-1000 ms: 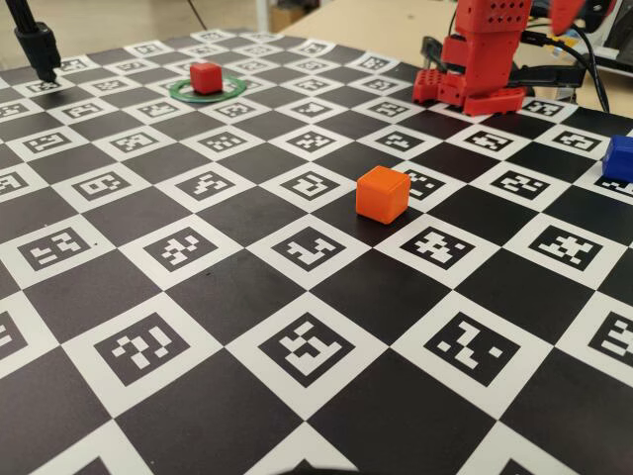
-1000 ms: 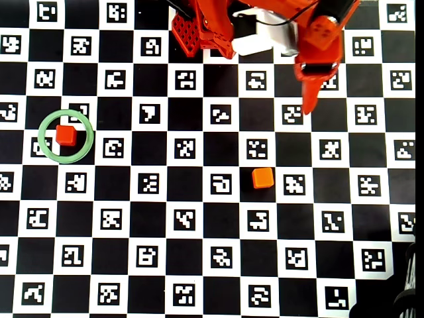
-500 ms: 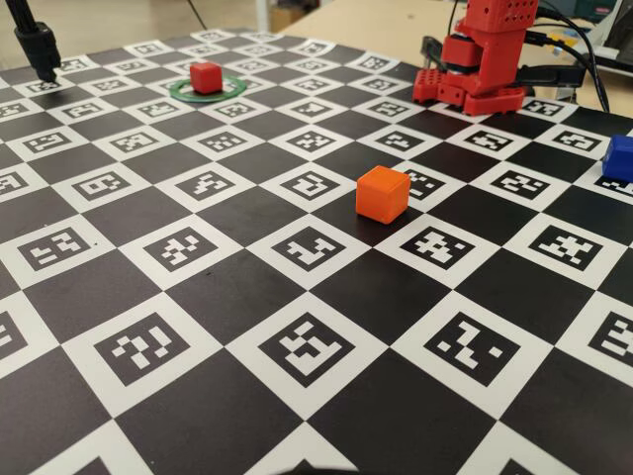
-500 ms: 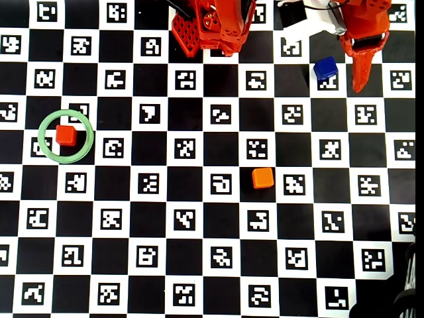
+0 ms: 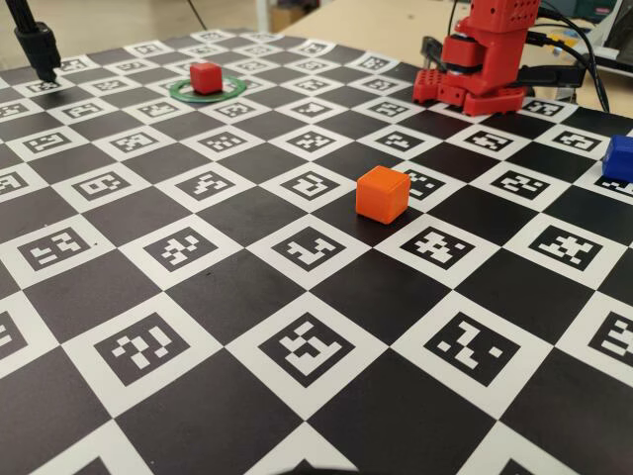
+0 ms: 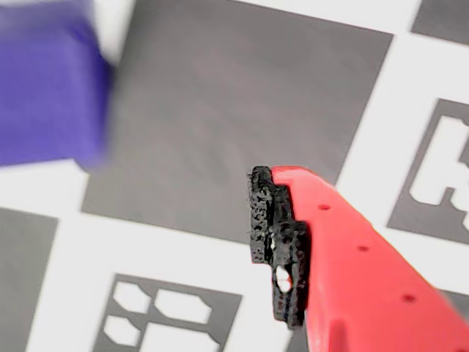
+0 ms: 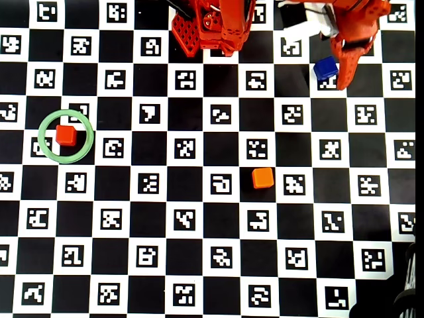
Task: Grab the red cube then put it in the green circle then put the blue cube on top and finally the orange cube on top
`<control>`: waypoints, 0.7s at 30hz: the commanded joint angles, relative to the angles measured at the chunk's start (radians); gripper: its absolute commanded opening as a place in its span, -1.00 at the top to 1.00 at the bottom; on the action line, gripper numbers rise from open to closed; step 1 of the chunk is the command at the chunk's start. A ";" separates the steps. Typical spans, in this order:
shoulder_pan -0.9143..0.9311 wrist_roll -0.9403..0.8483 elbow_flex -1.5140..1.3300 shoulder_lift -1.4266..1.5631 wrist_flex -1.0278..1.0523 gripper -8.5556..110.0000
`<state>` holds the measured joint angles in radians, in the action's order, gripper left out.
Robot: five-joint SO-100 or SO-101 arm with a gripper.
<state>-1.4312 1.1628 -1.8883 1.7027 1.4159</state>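
Red printed arm (image 7: 222,26), black-padded jaws, black cables (image 5: 584,45).

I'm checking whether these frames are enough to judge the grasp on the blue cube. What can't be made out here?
- Gripper opening: the wrist view shows one finger only, and the overhead view has the arm covering the rest.
- Blue cube: blurred and cut by the wrist view's left and top edges; the fixed view's right edge crops it.
- Contact between gripper and blue cube: cannot be told.

blue cube (image 6: 47,84) blurred and cut off at wrist-view edge, second finger unseen
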 commanded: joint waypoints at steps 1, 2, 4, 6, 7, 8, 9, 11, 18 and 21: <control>-0.020 0.021 -0.011 0.017 -0.071 -0.07; -0.017 0.026 -0.018 0.017 -0.092 -0.07; 0.000 0.026 -0.023 0.017 -0.120 -0.07; 0.026 0.020 -0.040 0.018 -0.153 -0.07; 0.037 0.017 -0.049 0.015 -0.169 -0.07; 0.046 0.015 -0.061 0.012 -0.186 -0.07; 0.052 0.015 -0.075 0.008 -0.204 -0.07; 0.058 0.006 -0.106 0.003 -0.238 -0.07; 0.101 -0.012 -0.144 -0.015 -0.285 -0.07; 0.104 -0.018 -0.153 -0.029 -0.295 -0.07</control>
<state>-1.3346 1.1536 -2.0479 1.6674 1.1367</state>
